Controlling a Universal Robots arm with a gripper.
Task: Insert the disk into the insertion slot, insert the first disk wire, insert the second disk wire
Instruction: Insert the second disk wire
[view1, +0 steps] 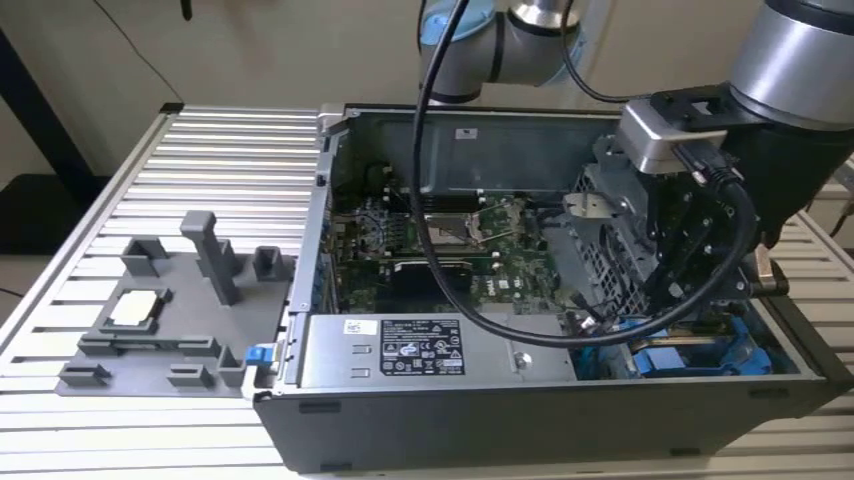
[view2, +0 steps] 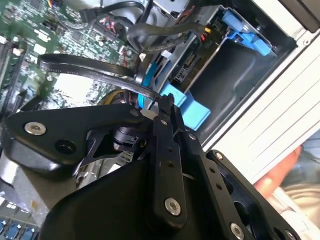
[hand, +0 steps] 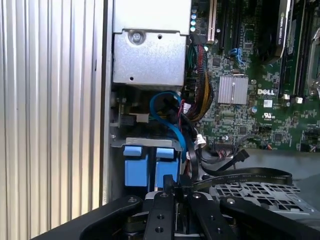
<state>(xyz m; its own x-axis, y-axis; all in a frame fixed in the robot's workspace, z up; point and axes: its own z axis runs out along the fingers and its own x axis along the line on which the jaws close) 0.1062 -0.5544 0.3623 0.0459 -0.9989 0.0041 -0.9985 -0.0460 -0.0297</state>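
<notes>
Gripper (view2: 165, 100) is hovering pressed together, apparently pinching a black cable just beside the disk (hand: 150, 162), which is sitting inside the insertion slot (hand: 145, 142). Risk: neighbouring black cables (hand: 240, 177) snagging the fingers, skewing the connector.

Disk (hand: 149, 162) mostly hidden; blue carrier shows.
</notes>
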